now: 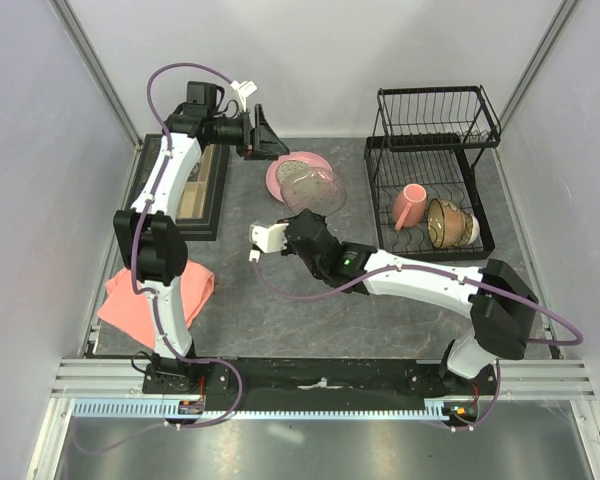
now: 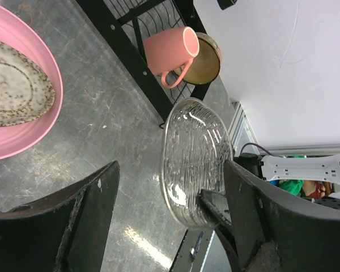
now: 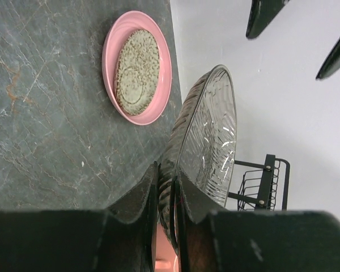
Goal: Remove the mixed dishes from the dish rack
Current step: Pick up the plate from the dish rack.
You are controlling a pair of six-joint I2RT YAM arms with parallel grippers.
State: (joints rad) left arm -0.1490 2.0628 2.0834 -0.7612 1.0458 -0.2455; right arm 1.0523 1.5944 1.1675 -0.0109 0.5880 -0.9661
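Rack [image 1: 435,118] at the desk's [image 1: 240,280] back right, and its lower tier holds the mug [image 1: 410,205] lying on its side with the bowl [image 1: 448,222] just beside it. Out on the desk sits the pink plate [image 1: 278,180] with the speckled plate [image 3: 137,71] resting in it. The right gripper [image 3: 169,184] is clamped on the rim of a clear glass dish [image 1: 315,188], held on edge above the desk next to the pink plate, while the left gripper [image 1: 270,135] hangs behind the plates, jaws wide apart and holding nothing.
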